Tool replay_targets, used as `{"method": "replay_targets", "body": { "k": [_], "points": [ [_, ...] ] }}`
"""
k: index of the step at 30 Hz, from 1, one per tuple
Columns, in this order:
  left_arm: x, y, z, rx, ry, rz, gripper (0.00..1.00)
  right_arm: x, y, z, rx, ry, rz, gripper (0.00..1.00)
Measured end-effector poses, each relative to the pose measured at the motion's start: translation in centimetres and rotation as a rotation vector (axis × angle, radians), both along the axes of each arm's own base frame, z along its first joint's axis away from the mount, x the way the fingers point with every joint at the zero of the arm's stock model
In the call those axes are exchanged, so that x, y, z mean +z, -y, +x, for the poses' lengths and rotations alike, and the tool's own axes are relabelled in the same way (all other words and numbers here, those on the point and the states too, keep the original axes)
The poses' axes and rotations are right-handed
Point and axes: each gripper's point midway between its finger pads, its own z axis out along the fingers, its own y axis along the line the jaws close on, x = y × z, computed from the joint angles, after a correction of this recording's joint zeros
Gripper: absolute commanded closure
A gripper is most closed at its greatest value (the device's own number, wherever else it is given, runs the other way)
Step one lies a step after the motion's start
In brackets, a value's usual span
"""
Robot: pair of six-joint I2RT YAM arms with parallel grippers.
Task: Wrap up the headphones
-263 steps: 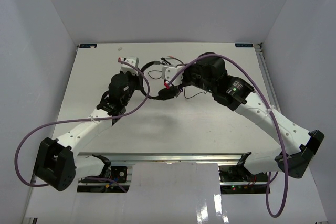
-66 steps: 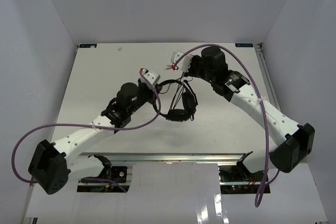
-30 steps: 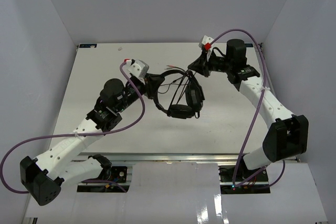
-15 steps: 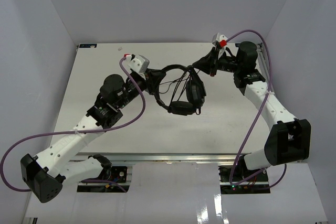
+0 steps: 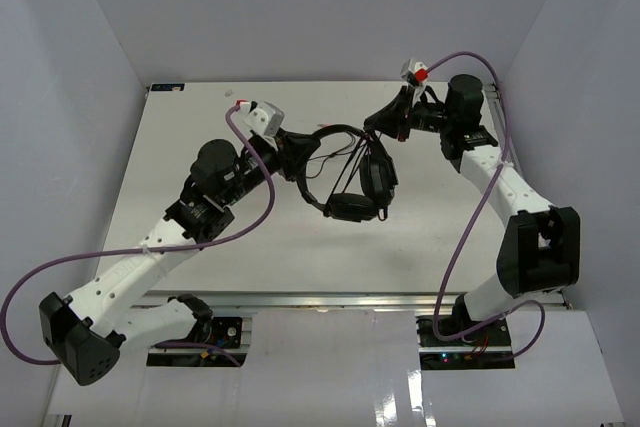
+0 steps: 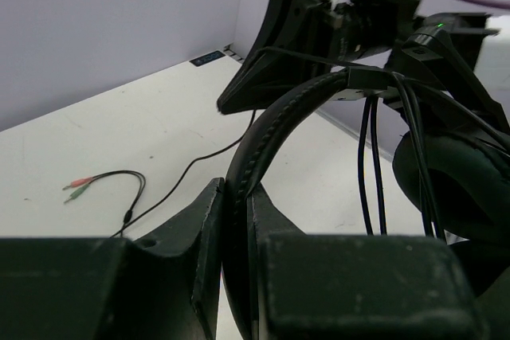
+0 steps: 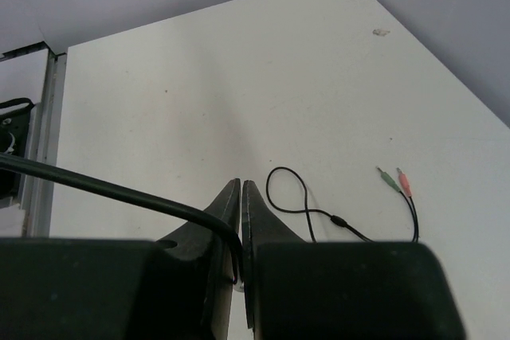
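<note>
The left gripper (image 5: pixel 289 155) pinched the headband (image 6: pixel 267 129) of the headphones (image 5: pixel 352 175), earcups (image 5: pixel 351 207) hanging toward the near edge. The right gripper (image 7: pixel 241 214) clamped the cable (image 7: pixel 96 187).

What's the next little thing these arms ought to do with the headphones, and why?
Probably the right gripper should carry its pinched cable round the headband for one more turn, while the left gripper holds that band clamped in the air. A loose stretch of cable and the plugs lie on the table, not yet wound.

headphones (image 5: pixel 352 207) bar the middle, near table (image 5: pixel 330 259) probably passable
</note>
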Motion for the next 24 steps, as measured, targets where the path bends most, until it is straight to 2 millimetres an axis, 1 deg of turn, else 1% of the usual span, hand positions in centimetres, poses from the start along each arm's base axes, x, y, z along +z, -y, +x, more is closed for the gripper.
{"method": "replay_targets", "body": {
  "k": [2,4,7,12,18,21,24],
  "points": [
    [0.6,0.5,0.1,-0.017,-0.013,-0.025,1.00,-0.6,-0.5,0.2,0.018,-0.033,0.003,0.90],
    [1.7,1.1,0.3,-0.031,-0.016,-0.061,1.00,-1.1,-1.1,0.3,0.038,-0.059,0.012,0.89],
    [3.8,2.1,0.9,-0.051,-0.008,-0.122,1.00,-1.6,-2.4,0.0,0.080,-0.100,0.034,0.89],
    [8.2,3.4,1.7,-0.085,0.027,-0.237,1.00,-1.8,-5.2,-0.3,0.152,-0.160,0.085,0.88],
    [12.1,3.7,1.6,-0.105,0.058,-0.325,1.00,-1.4,-8.7,-0.1,0.245,-0.207,0.147,0.85],
    [14.0,3.3,1.6,-0.095,0.085,-0.357,1.00,-2.1,-10.4,-0.1,0.285,-0.255,0.174,0.84],
    [15.7,2.5,2.0,-0.048,0.113,-0.385,1.00,-3.2,-12.3,-1.2,0.340,-0.309,0.193,0.83]
  ]
}}
